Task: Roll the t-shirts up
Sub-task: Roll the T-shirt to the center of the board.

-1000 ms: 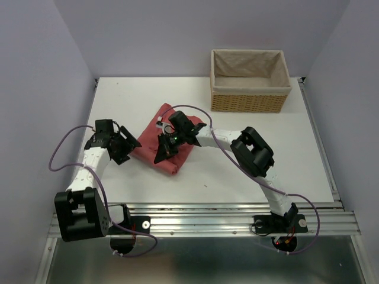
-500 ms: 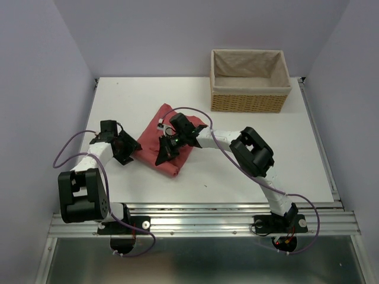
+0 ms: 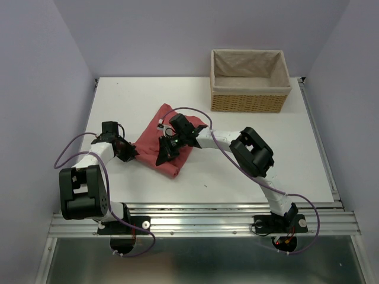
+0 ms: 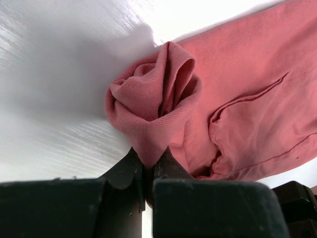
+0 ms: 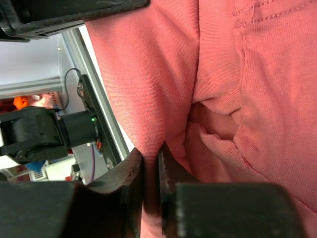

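two grippers pinch one salmon-red t-shirt (image 3: 148, 142), which lies folded on the white table (image 3: 237, 154), left of its middle. the left gripper (image 4: 148, 166) is clamped on a bunched, rosette-like fold at the shirt's left edge (the cloth rises straight out of its jaws). the right gripper (image 5: 151, 161) is closed on a ridge of fabric toward the shirt's near side. a lined wicker basket (image 3: 249, 100) stands well apart at the far right corner.
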`<state>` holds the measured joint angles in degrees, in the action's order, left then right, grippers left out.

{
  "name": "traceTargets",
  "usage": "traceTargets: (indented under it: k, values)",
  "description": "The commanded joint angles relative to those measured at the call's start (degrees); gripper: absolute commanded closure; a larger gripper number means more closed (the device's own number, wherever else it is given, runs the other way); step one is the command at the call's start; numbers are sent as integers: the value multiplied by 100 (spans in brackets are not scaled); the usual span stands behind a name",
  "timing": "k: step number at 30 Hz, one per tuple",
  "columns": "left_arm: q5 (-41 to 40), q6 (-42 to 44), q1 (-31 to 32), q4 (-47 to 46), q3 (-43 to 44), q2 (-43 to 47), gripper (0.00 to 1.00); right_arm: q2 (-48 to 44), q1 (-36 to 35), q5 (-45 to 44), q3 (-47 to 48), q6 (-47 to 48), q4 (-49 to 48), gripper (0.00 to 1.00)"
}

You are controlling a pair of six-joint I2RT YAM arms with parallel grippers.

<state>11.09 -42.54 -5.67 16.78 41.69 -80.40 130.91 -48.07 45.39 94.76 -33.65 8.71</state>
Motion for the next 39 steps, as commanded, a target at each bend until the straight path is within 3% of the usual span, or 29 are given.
traceTargets:
  k: [1,4,8,11,14,24,34,39]
  values:
    - [-239,1,5,80,40,200,100,-259,-18,-188,69,210,175,78]
    - [-318,-17,5,177,163,235,100,-382,-18,-249,8,253,236,70]
    - [-371,-26,5,265,243,279,100,-610,-18,-495,-72,429,464,27]
    - [-484,0,5,379,313,306,100,-899,-18,-1056,-151,675,736,11]
    - [-660,53,5,554,392,402,100,-1172,-18,-1321,-423,886,842,8]
    - [-889,-26,5,722,480,561,100,-1964,-870,-3798,-669,1773,1528,6]
    - [-837,-17,5,678,436,438,100,-1385,-1441,-4117,-274,2196,1599,6]
    - [-802,-17,-4,634,419,402,100,-1112,-1565,-4143,-204,2249,1537,18]
